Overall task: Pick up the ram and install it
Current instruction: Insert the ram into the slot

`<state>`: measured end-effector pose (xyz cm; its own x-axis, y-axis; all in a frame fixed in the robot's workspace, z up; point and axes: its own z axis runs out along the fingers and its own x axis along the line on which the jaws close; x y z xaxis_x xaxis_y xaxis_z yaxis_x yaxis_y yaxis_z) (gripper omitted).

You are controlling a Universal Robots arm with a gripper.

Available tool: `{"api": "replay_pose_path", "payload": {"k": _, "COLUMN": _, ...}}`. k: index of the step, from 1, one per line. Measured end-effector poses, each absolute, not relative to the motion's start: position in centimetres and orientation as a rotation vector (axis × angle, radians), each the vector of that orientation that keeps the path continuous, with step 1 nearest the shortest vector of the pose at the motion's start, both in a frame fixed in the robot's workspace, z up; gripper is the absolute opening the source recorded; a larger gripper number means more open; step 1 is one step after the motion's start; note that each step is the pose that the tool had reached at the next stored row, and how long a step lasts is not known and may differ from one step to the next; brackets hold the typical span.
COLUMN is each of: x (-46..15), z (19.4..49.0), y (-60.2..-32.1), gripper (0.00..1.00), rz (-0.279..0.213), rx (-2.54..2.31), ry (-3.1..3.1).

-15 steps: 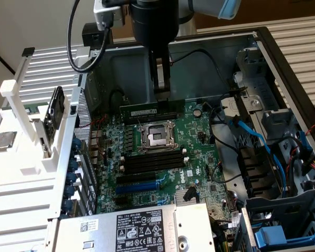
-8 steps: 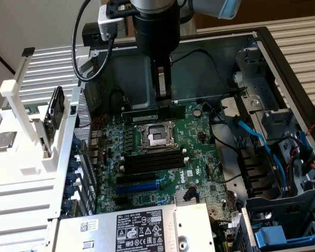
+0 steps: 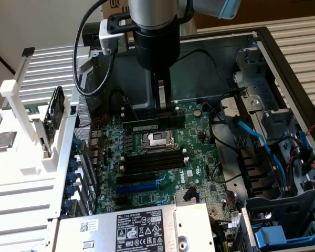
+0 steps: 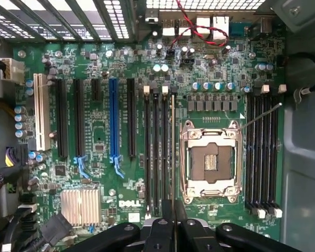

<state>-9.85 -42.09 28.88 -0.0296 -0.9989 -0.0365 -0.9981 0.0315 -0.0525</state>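
My gripper (image 3: 163, 111) reaches down into the open computer case and is shut on the ram (image 3: 144, 127), a long dark stick with a small white label, held level above the motherboard (image 3: 199, 157). In the wrist view the ram (image 4: 173, 152) appears edge-on as a thin line running out from my gripper (image 4: 173, 227). It lies between the CPU socket (image 4: 210, 163) and a group of black memory slots (image 4: 156, 152) with white end clips. In the exterior view those memory slots (image 3: 152, 161) lie on the near side of the CPU socket (image 3: 157, 139). I cannot tell whether the ram touches a slot.
A second group of black slots (image 4: 262, 152) flanks the socket's other side. A blue expansion slot (image 4: 114, 121) and heat sink (image 4: 81, 205) sit further along. A power supply (image 3: 136, 228), blue cables (image 3: 252, 136) and drive bays (image 3: 283, 131) crowd the case. A white rack (image 3: 21, 131) stands outside it.
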Motion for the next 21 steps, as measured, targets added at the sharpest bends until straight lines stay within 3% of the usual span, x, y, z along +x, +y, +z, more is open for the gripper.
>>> {"api": "replay_pose_path", "payload": {"k": 9, "x": -10.0, "z": 28.0, "y": -42.7, "gripper": 0.12, "rz": -0.036, "rx": -2.151, "ry": 2.217}}
{"api": "replay_pose_path", "payload": {"k": 10, "x": -10.0, "z": 28.0, "y": -42.7, "gripper": 0.12, "rz": -0.043, "rx": -2.154, "ry": 2.22}}
{"api": "replay_pose_path", "payload": {"k": 11, "x": -10.0, "z": 27.9, "y": -42.7, "gripper": 0.12, "rz": -0.084, "rx": -2.173, "ry": 2.236}}
{"api": "replay_pose_path", "payload": {"k": 13, "x": -10.0, "z": 27.7, "y": -42.6, "gripper": 0.12, "rz": -0.1, "rx": -2.181, "ry": 2.241}}
{"api": "replay_pose_path", "payload": {"k": 21, "x": -10.0, "z": 26.2, "y": -42.7, "gripper": 0.12, "rz": -0.084, "rx": -2.173, "ry": 2.233}}
